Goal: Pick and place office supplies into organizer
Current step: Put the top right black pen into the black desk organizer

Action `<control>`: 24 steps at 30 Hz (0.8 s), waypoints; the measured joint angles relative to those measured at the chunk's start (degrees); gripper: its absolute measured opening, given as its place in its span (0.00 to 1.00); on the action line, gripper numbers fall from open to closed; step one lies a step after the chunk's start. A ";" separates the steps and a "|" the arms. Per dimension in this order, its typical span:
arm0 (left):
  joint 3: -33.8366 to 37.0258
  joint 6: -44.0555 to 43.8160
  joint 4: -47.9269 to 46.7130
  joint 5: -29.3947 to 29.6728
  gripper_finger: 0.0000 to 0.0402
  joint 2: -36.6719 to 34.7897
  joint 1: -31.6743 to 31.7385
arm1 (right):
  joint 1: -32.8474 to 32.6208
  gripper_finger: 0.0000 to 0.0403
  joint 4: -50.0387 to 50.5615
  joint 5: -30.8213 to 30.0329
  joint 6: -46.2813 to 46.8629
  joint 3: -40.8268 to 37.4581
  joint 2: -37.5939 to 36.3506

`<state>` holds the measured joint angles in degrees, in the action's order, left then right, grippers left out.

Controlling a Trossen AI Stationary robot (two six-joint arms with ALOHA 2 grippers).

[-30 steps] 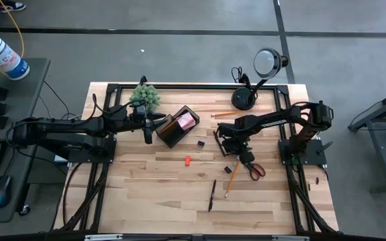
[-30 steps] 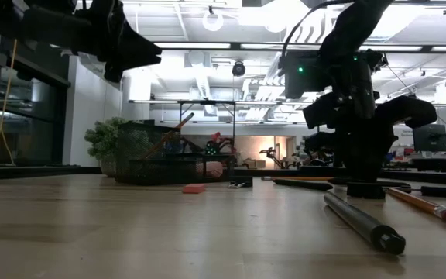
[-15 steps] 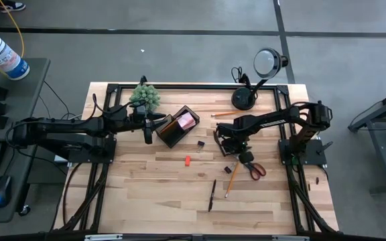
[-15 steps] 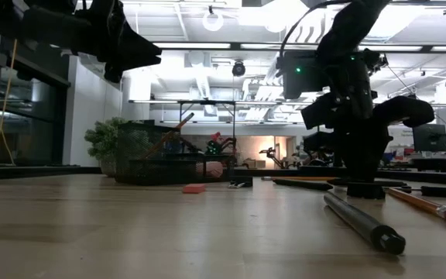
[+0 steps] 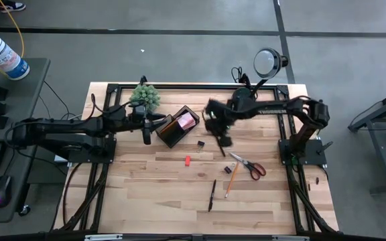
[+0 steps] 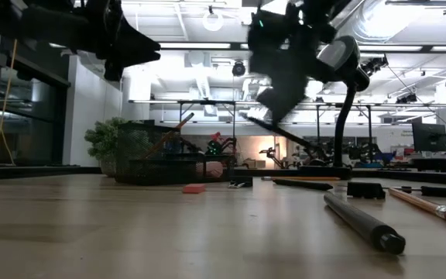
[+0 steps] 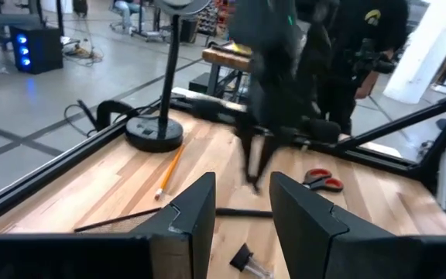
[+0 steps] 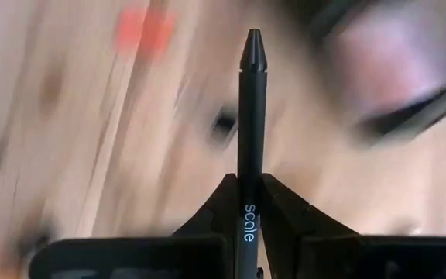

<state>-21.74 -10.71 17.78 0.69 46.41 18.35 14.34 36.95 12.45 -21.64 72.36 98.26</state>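
The right claw [image 8: 244,203] is clamped on a black pen [image 8: 250,116] (its tip pointing forward past the fingers), raised above the counter [image 5: 153,194] just right of the organizer [image 5: 177,127]; the left claw [image 7: 238,225] hangs above the organizer's left side, fingers parted and holding nothing; scissors [image 5: 248,166], a pencil [image 5: 231,179], another pen [image 5: 212,195] and a small red-orange block [image 5: 187,161] lie on the counter.

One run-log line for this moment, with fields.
right end effector: shut on black pen, lifted | left end effector: by organizer | scissors: on table
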 joint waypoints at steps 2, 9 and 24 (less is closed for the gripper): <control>0.00 0.01 0.03 -0.69 0.28 -1.06 -0.01 | 1.55 0.06 -6.89 1.65 4.25 2.32 -0.04; 0.00 0.51 0.03 -1.17 0.28 -6.39 0.00 | 5.59 0.06 -37.18 7.48 24.80 5.92 3.69; 0.00 4.47 0.04 0.00 0.28 -16.47 0.00 | 5.52 0.06 -77.56 10.08 41.51 7.21 20.16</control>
<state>-21.74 -6.24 17.82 0.69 29.93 18.35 19.86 -40.62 22.53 19.87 79.57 118.42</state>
